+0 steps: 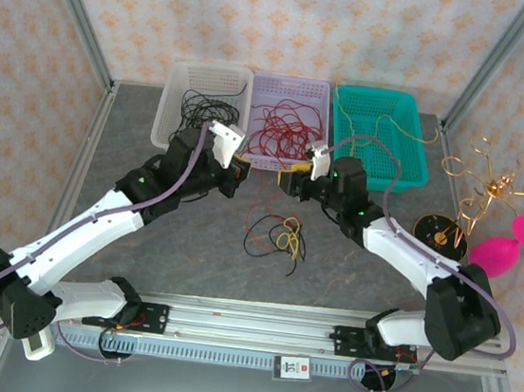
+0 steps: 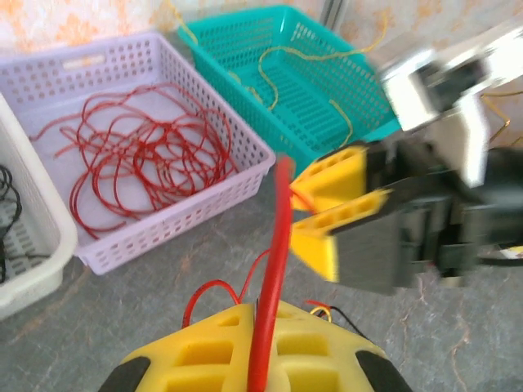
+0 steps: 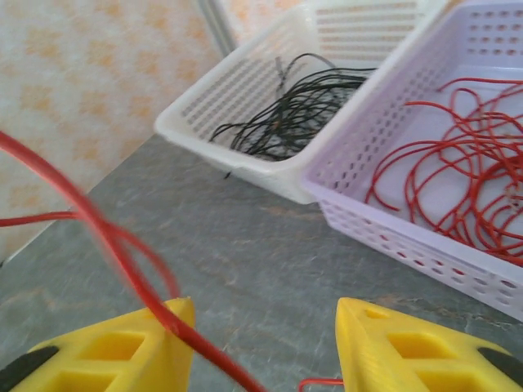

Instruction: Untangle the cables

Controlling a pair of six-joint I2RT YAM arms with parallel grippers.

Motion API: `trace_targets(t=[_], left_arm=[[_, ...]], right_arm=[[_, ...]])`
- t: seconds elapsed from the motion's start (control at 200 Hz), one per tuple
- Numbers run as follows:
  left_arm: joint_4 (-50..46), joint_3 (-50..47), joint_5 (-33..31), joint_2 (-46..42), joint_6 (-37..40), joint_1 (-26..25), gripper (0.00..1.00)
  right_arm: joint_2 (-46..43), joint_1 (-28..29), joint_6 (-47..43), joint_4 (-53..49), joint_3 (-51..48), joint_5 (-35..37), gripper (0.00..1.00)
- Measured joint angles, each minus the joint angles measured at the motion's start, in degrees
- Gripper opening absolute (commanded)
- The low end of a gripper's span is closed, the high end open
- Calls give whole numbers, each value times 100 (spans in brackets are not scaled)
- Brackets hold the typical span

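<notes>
A loose knot of red, yellow and black cables (image 1: 277, 236) lies on the grey table between the arms. Above it my left gripper (image 1: 238, 170) is shut on a red wire (image 2: 276, 237), which rises from between its yellow fingers (image 2: 204, 347) toward the right gripper (image 2: 317, 211). My right gripper (image 1: 293, 177) faces the left one from close by. It is open (image 3: 261, 343), and the red wire (image 3: 98, 237) crosses its left fingertip (image 3: 159, 331) without being pinched. More red loops (image 2: 204, 294) trail down to the table.
Three baskets stand at the back: a white one (image 1: 181, 90) holding black wires, a lilac one (image 1: 293, 87) holding red wires, and a teal one (image 1: 412, 143) with a yellow wire. A gold wire stand (image 1: 489, 182), a black disc (image 1: 439, 232) and pink shapes (image 1: 510, 244) sit far right.
</notes>
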Motion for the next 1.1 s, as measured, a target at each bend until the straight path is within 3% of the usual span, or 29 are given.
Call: trace_targets(t=[0.265, 0.496, 0.801, 1.101], left_arm=[[-291, 1462, 479, -146, 291, 0, 0], [-251, 2575, 601, -144, 452, 0, 0], [236, 3453, -225, 24, 721, 0, 0], [680, 4581, -1176, 861, 1200, 2, 0]], right_arm=[[704, 728, 487, 988, -129, 929, 53], [1237, 824, 824, 1399, -240, 1375, 52], [1416, 922, 1246, 1484, -1005, 1657, 52], [1491, 922, 1482, 1480, -1329, 1742, 64]])
